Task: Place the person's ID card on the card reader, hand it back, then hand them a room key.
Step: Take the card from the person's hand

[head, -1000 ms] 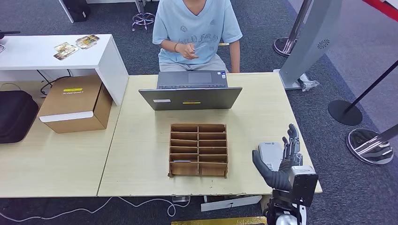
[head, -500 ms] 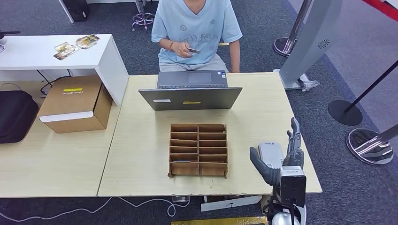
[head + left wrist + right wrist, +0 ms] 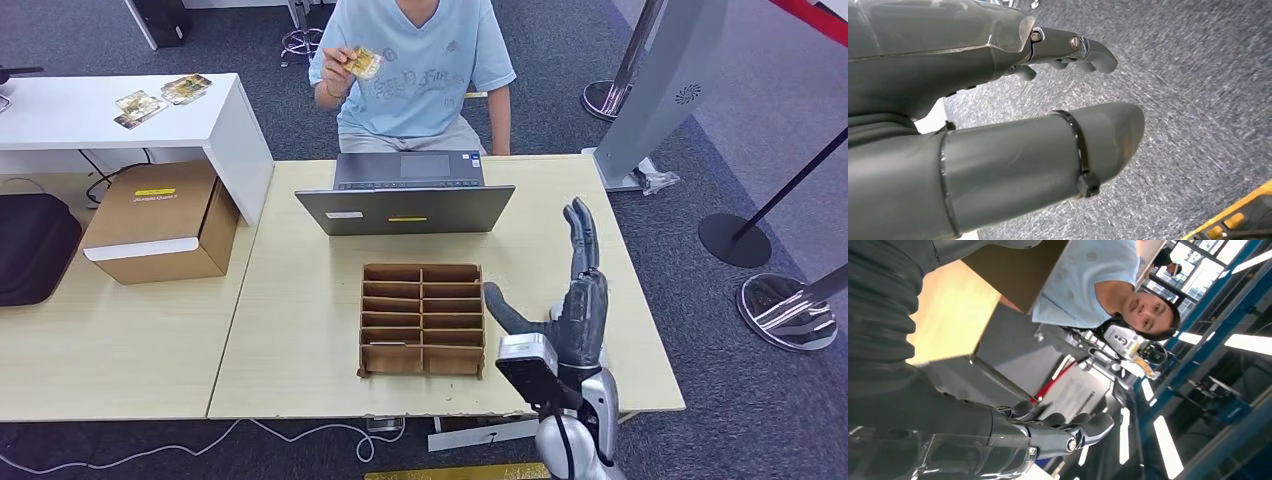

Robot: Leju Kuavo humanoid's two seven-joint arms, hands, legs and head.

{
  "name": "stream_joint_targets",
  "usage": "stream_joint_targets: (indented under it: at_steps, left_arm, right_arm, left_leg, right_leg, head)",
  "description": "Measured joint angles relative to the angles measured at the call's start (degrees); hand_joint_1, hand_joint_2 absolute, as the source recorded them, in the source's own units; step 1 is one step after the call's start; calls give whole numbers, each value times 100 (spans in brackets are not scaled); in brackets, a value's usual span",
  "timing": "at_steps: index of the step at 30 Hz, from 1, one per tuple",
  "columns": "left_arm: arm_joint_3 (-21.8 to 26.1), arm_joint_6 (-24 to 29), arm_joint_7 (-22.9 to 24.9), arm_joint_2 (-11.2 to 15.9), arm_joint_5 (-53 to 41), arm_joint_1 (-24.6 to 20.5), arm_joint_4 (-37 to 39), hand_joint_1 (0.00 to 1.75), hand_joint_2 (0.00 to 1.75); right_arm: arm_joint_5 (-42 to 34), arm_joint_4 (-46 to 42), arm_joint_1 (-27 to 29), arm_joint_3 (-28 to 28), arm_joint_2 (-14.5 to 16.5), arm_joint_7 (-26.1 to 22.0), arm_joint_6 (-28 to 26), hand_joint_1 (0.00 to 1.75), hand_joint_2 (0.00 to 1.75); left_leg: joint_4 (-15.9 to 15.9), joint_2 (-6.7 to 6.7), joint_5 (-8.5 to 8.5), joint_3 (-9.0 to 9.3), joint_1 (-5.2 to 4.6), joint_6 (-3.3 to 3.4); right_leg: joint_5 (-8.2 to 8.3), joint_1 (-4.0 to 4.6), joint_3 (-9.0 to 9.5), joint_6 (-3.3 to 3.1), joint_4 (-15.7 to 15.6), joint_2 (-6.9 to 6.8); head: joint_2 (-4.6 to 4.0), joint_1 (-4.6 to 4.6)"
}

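Our right hand [image 3: 578, 310] is raised with straight, empty fingers [image 3: 580, 235]; the ID card [image 3: 364, 63] sits well apart in the person's hand [image 3: 340, 62].

Open laptop [image 3: 408, 195] behind cardboard organiser [image 3: 423, 319]; cardboard box [image 3: 160, 221] on left table

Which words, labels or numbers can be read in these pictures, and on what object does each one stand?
None can be read with certainty.
Light blue T-shirt: a faint chest print, too blurred.
Cardboard box: a yellow label with a dark line, too small.
Laptop: a white sticker and a yellow sticker on the lid, too small.
Card in the person's hand: a picture, no legible text.
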Motion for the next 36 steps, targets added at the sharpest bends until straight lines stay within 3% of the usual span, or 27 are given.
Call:
stream_joint_targets:
  at_steps: [11,18,22,28,36]
  left_arm:
    - [77,-140,1,21,333,-94,0,0,0]
    - [215,-188,1,82,345,-99,0,0,0]
    - [229,-37,33,-54,266,-94,0,0,0]
    - [236,-4,38,-196,257,-96,0,0,0]
    - [240,-21,40,-233,263,-96,0,0,0]
  right_arm:
    - [1520,1369,-2040,637,-112,1007,84,0,175]
    - [1863,2630,-3488,937,-68,1333,319,0,175]
    - [2202,3424,-4148,1042,32,1600,277,0,175]
    - [2643,4536,-4877,1147,253,1960,233,0,175]
    - [2988,5448,-5413,1212,487,2235,420,0,175]
  left_leg:
    - [0,0,10,-1,0,-2]
    - [0,-5,16,-2,0,-5]
    - [1,-5,17,-4,-1,-4]
    - [3,-6,17,-4,0,-4]
    - [2,-6,17,-4,2,-5]
  right_leg:
    - [10,0,-1,-2,6,3]
    - [13,0,-3,-7,10,0]
    - [14,-1,-4,-7,10,0]
    - [16,-1,-4,-6,9,-1]
    - [16,1,-7,-6,11,0]
  head:
    - [0,1]
    - [0,0]
    - [0,0]
    - [0,0]
    - [0,1]
